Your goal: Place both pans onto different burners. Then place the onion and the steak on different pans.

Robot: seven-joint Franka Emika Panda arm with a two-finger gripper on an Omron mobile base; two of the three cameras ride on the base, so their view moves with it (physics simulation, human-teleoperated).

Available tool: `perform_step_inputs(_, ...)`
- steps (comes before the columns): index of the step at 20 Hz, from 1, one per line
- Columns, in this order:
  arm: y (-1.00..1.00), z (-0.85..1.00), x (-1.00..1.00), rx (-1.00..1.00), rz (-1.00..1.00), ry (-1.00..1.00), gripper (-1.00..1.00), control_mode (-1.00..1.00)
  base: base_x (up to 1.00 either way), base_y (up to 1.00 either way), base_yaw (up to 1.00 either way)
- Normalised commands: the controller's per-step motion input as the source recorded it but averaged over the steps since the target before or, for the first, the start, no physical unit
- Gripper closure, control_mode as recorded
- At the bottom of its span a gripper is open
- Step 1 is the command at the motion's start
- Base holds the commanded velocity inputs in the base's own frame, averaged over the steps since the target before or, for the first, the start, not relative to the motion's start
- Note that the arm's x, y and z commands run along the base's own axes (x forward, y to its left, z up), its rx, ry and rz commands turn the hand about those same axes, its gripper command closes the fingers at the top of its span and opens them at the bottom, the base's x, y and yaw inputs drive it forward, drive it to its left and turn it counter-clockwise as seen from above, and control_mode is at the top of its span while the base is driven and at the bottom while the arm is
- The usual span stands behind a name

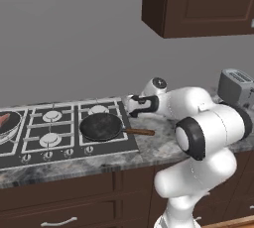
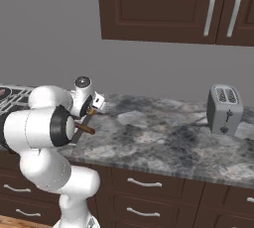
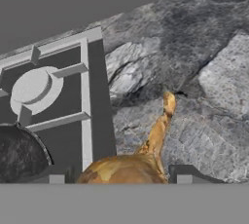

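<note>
One black pan (image 1: 101, 126) sits on the hob's front right burner, its brown handle (image 1: 141, 132) pointing right over the counter. A second pan (image 1: 12, 127) at the far left edge holds the red steak (image 1: 4, 120). My gripper (image 1: 127, 105) hovers above the hob's back right corner, pointing down and toward the back wall, and is shut on the tan-orange onion (image 3: 127, 168). In the hand view the onion's stem (image 3: 168, 103) sticks up between the fingertips (image 3: 184, 177), the near pan's rim (image 3: 19, 157) is at lower left, and a free burner (image 3: 33, 85) lies beyond it.
Free burners (image 1: 52, 116) (image 1: 50, 139) lie between the two pans, with knobs (image 1: 47, 155) along the hob's front. A silver toaster (image 2: 224, 109) stands at the counter's right end. Dark wall cabinets (image 1: 198, 4) hang overhead. Grey stone counter (image 2: 158, 133) stretches to the right.
</note>
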Motion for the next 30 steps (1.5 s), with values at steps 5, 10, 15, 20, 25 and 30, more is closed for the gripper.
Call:
perform_step_inputs(5,0.55,0.38,-0.46,0.05,0.08,-0.05,1.0,-1.0,0.0,0.0,0.0)
perform_step_inputs(10,0.6,0.26,-0.39,0.04,0.07,-0.04,1.0,-1.0,0.0,0.0,0.0)
perform_step_inputs(15,0.79,0.01,-0.16,0.0,0.07,-0.03,1.0,-1.0,0.0,0.0,0.0)
perform_step_inputs(20,0.75,0.0,0.0,0.0,0.01,-0.02,1.0,-1.0,0.0,0.0,0.0)
perform_step_inputs(25,0.39,-0.07,0.0,0.0,0.0,0.0,1.0,-1.0,0.0,0.0,0.0)
perform_step_inputs(30,0.0,-0.1,0.0,-0.01,0.0,0.0,1.0,-1.0,0.0,0.0,0.0)
